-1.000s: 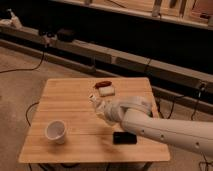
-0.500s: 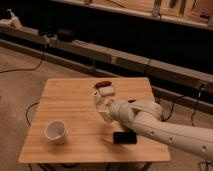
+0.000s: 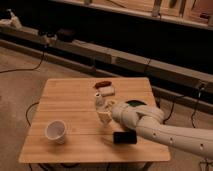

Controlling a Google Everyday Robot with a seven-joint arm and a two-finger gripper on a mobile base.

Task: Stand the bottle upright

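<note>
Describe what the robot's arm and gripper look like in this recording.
The arm is thick, rounded, off-white segments joined by bulbous joints, entering from the lower right over the wooden table. The gripper at its tip is pale cream. No cables show, but small dark dots run along the forearm.

Occlusions and cut-offs, single camera view.
Gripper [image 3: 103,116] closed near the table [image 3: 65,95] centre; its fingertips are too blurred to separate from the bottle [image 3: 99,100]. The arm [image 3: 165,131] hides the table's right edge and part of a dark green object [image 3: 134,104], and exits the frame's right edge.
</note>
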